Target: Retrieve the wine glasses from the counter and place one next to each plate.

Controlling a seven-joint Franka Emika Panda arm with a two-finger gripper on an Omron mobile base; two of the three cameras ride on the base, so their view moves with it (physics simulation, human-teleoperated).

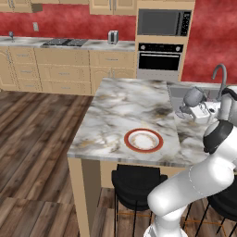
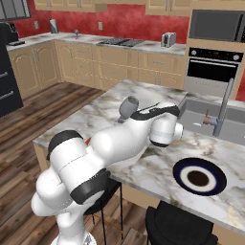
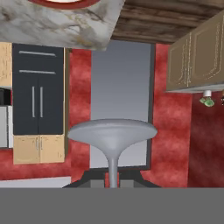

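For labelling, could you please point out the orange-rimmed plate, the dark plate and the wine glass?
Orange-rimmed plate (image 1: pixel 143 140): left base view, white centre.
Dark plate (image 2: pixel 199 176): right base view, white ring beside the dark centre.
Wine glass (image 3: pixel 112 132): hand view, rounded bowl above the stem.

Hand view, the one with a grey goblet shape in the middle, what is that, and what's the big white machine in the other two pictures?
The white machine is a robot arm on a base that can drive. Two pictures come from cameras on that base, behind the arm to its left and right, looking over a marble island. On the island lie a white plate with an orange-red rim and a dark navy plate, beside a sink. The hand view comes from a camera on the hand, which is rolled over here. The goblet shape is a wine glass, held by its stem between the shut fingers.
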